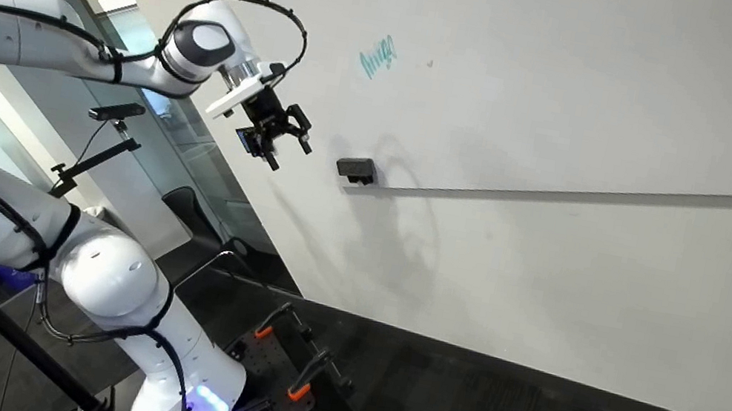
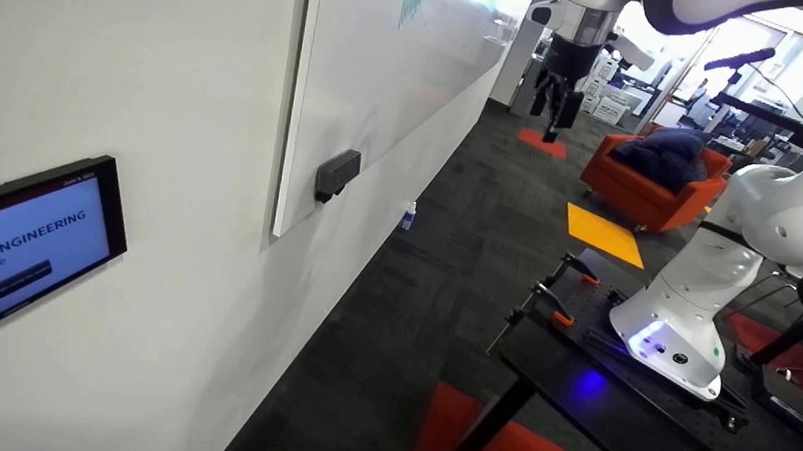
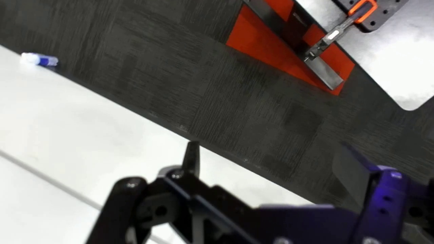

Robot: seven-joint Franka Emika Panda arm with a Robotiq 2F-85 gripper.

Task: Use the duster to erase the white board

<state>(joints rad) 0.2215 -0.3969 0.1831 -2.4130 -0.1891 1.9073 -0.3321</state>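
Robotiq gripper hangs in the air clear of the wall, its two black fingers spread wide with nothing between them. Apart from it, in both exterior views, the dark grey duster sits at the lower corner of the white board, by the end of the grey edge strip; what holds it there is hidden. Reaching for that duster looks to be the step in hand. The wrist view does not show it, so lining up probably has to lean on the outside views. Best bring the spread fingers astride the duster and close squarely on its middle, without scraping the board; a crooked grip would likely leave the wiping face tilted and streaky. Farther up the board are teal scribbles, the likely target for flat, overlapping strokes. Beyond, a white-and-blue bottle stands on the dark floor at the wall's foot, well apart from the work.
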